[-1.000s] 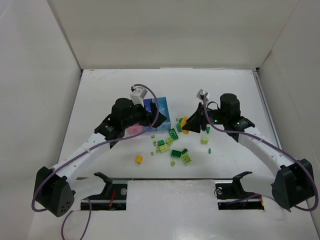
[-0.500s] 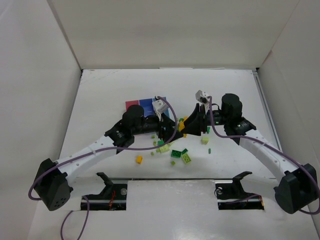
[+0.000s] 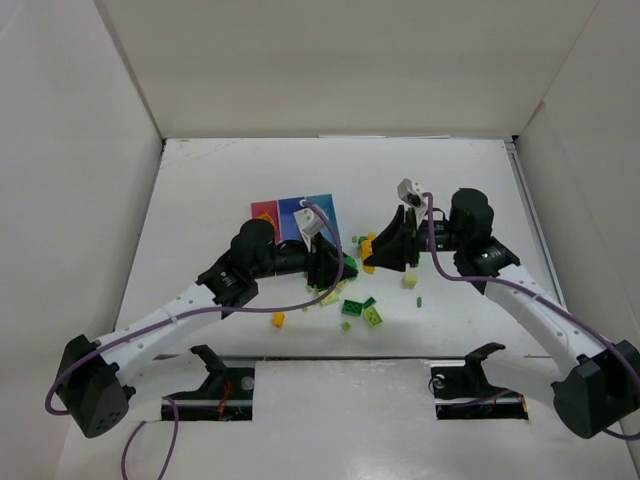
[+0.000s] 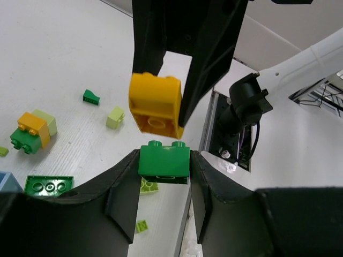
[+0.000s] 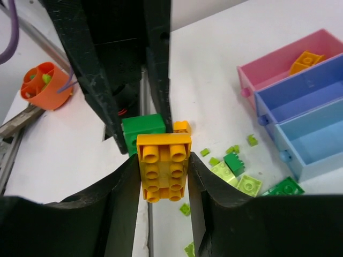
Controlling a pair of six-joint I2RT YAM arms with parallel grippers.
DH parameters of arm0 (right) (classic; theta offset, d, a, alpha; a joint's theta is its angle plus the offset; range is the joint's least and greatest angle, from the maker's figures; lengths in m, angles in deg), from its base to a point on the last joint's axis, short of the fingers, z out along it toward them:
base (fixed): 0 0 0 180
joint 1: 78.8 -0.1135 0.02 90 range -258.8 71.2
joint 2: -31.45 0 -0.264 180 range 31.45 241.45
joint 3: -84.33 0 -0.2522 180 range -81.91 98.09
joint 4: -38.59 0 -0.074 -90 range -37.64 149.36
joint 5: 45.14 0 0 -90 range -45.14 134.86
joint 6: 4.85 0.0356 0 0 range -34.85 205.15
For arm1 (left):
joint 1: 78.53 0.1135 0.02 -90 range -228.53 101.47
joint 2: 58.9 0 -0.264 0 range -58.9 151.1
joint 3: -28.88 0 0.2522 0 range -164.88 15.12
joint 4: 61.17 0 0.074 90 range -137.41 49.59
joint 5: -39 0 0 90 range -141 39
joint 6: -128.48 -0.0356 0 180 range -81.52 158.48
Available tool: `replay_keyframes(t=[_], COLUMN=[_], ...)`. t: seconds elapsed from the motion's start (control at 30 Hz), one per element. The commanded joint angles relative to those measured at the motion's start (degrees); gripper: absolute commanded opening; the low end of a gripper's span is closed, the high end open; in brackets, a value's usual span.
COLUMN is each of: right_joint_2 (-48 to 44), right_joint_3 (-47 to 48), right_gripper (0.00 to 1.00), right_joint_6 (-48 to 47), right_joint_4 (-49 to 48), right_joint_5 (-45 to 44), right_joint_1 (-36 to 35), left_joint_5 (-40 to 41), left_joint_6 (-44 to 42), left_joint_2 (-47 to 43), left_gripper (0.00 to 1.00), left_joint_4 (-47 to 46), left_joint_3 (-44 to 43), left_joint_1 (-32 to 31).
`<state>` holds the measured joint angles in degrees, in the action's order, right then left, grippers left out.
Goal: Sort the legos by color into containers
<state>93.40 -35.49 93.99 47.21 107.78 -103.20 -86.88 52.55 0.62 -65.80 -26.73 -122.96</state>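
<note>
From above, both arms reach in to the middle of the desk, and the left end effector and right end effector almost meet tip to tip. A yellow brick shows at the right tips. What the left tips hold cannot be told from here. The three joined bins lie just behind the left wrist, pink on the left, then periwinkle, then light blue. Loose legos are scattered on the desk below the two end effectors, and one orange brick lies apart, nearer the bases.

The left wrist view shows the left end effector clamped on a green brick, studs up, both fingers touching its sides. Just above it hangs the yellow brick, pinched between the right end effector's black fingers, close to the green brick but apart from it. More legos lie on the desk to the left.

The right wrist view shows the right end effector clamped on the yellow brick, studs facing the camera. The green brick sits just beyond it, between the left fingers. To the right, the pink bin holds one orange brick. The periwinkle and light blue bins lie alongside it. Green legos lie on the desk just in front of the bins. An orange cup stands far left.
</note>
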Motion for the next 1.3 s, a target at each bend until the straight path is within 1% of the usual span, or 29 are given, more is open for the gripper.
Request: replay_keyframes(t=[0.0, 0.07, 0.1, 0.17, 0.2, 0.23, 0.3, 0.33, 0.37, 0.4, 0.43, 0.5, 0.53, 0.57, 0.67, 0.7, 0.77, 0.8, 0.87, 0.93, 1.0, 1.03, 1.27], right_joint_2=[-2.45, -3.15, -3.76, -4.29, -4.30, -4.30, -4.30, -4.30, -4.30, -4.30, -4.30, -4.30, -4.30, -3.78, -3.77, -3.25, -2.55, -2.54, -2.01, -1.31, 0.09, 0.62, 2.65], right_joint_3=[1.49, 0.96, 0.44, -0.09, -0.09, -0.09, -0.62, -1.23, -1.24, -1.85, -1.85, -1.85, -1.85, -1.85, -1.85, -1.33, -0.54, -0.53, 0.17, 0.69, 1.48, 1.49, 3.24], right_gripper=[0.00, 0.00, 0.00, 0.00, 0.00, 0.00, 0.00, 0.00, 0.00, 0.00, 0.00, 0.00, 0.00, 0.00, 0.00, 0.00, 0.00, 0.00, 0.00, 0.00, 0.00, 0.00, 0.00], right_joint_6=[0.65, 1.35, 1.35, 2.06, 2.06, 2.06, 2.06, 2.06, 2.06, 2.06, 2.06, 2.06, 1.54, 1.53, 0.13, 0.12, -1.28, -1.80, -2.42, -3.13, -4.35, -4.36, -6.81], right_joint_4=[-3.64, -3.64, -3.64, -3.64, -3.64, -3.64, -3.64, -2.86, -2.85, -2.07, -1.19, 0.22, 1.01, 2.50, 4.44, 5.58, 7.33, 9.26, 9.89, 11.21, 11.73, 12.44, 14.72], right_joint_5=[-1.66, -2.27, -2.79, -3.33, -4.11, -5.25, -6.22, -7.10, -9.28, -10.35, -12.36, -14.39, -15.53, -17.98, -20.54, -22.55, -24.85, -26.42, -27.67, -28.28, -28.81, -28.81, -29.34], right_joint_1=[1.98, 3.57, 4.18, 4.89, 4.89, 4.89, 4.89, 4.89, 4.89, 4.89, 4.89, 4.89, 4.89, 4.89, 4.89, 4.89, 4.89, 4.89, 4.89, 4.89, 4.89, 4.89, 4.89], left_joint_5=[2.28, 4.40, 7.81, 11.34, 13.97, 20.26, 28.10, 31.88, 38.80, 42.00, 44.90, 45.89, 47.12, 48.96, 52.66, 55.36, 57.32, 57.32, 57.32, 56.80, 56.80, 56.80, 56.71], left_joint_6=[0.78, 0.79, 1.40, 2.10, 3.76, 4.73, 7.19, 8.68, 11.31, 12.90, 14.40, 16.68, 17.39, 17.40, 17.40, 17.40, 18.89, 18.89, 19.51, 20.12, 20.12, 20.12, 20.04], left_joint_2=[-3.10, -4.59, -4.60, -5.91, -5.91, -5.91, -5.13, -4.34, -3.38, -0.49, 1.28, 4.88, 8.12, 9.54, 14.46, 15.69, 19.11, 20.18, 21.59, 22.47, 23.96, 24.58, 30.90], left_gripper=[0.15, 0.12, 0.12, 0.12, 0.12, 0.12, 0.12, 0.12, 0.12, 0.12, 0.12, 0.09, 0.05, 0.03, 0.03, 0.03, 0.03, 0.05, 0.05, 0.10, 0.18, 0.20, 0.16], left_joint_4=[-0.25, 2.81, 3.62, 5.20, 7.47, 8.71, 11.96, 15.20, 16.97, 18.81, 22.40, 24.27, 24.80, 24.81, 24.81, 24.81, 27.08, 27.62, 27.62, 26.66, 26.04, 25.52, 20.24], left_joint_3=[0.71, 0.71, 0.71, 0.71, -0.07, -0.60, -2.96, -3.85, -4.99, -6.31, -9.54, -12.02, -13.51, -14.13, -16.85, -17.47, -19.66, -20.29, -20.29, -20.29, -20.29, -20.29, -21.61], left_joint_1=[-0.31, -0.31, -0.31, -0.31, -0.31, -0.31, -0.31, -0.31, -0.31, 0.30, 1.70, 3.63, 4.25, 4.87, 5.40, 5.40, 7.32, 8.03, 9.17, 9.71, 9.71, 9.71, 13.49])
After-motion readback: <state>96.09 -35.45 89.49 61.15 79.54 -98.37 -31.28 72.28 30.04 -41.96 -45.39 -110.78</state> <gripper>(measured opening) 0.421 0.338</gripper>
